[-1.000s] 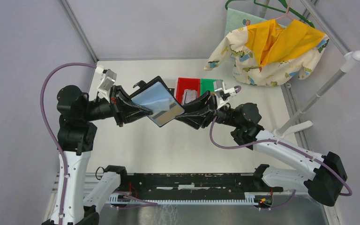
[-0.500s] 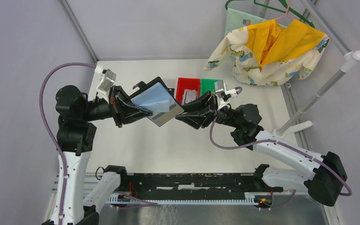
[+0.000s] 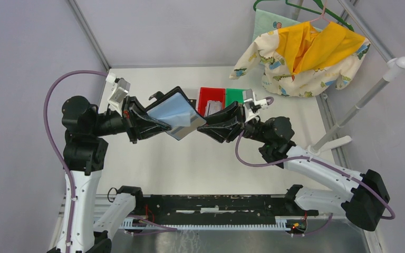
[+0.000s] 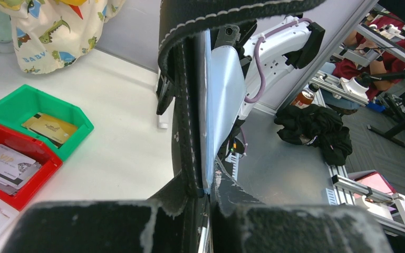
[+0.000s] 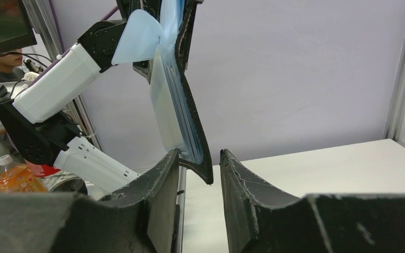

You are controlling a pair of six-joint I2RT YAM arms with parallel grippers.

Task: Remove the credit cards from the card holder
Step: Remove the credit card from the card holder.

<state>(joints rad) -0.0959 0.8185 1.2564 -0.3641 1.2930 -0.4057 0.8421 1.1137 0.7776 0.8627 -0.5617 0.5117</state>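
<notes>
The card holder [image 3: 175, 112] is open, black outside and light blue-grey inside, and is held in the air above the table. My left gripper [image 3: 162, 125] is shut on its left edge, which shows as blue sleeves pinched between the pads in the left wrist view [image 4: 206, 192]. My right gripper [image 3: 201, 126] is open, and the holder's black lower corner [image 5: 200, 163] sits between its fingers without being clamped. A silvery-grey strip [image 3: 186, 128] shows at that corner. Silvery-grey cards [image 4: 8, 161] lie in the red bin and a tan-gold card [image 4: 48, 126] lies in the green bin.
The red bin [image 3: 211, 94] and the green bin [image 3: 235, 94] stand at the table's back, with a white bin [image 3: 192, 90] partly hidden behind the holder. A dinosaur-print garment [image 3: 300, 58] hangs at the back right. A white post [image 3: 358, 105] stands on the right.
My right gripper has edged left and slightly up, closer round the holder's lower corner. Less of the silvery strip shows there. The left gripper keeps its hold on the holder.
</notes>
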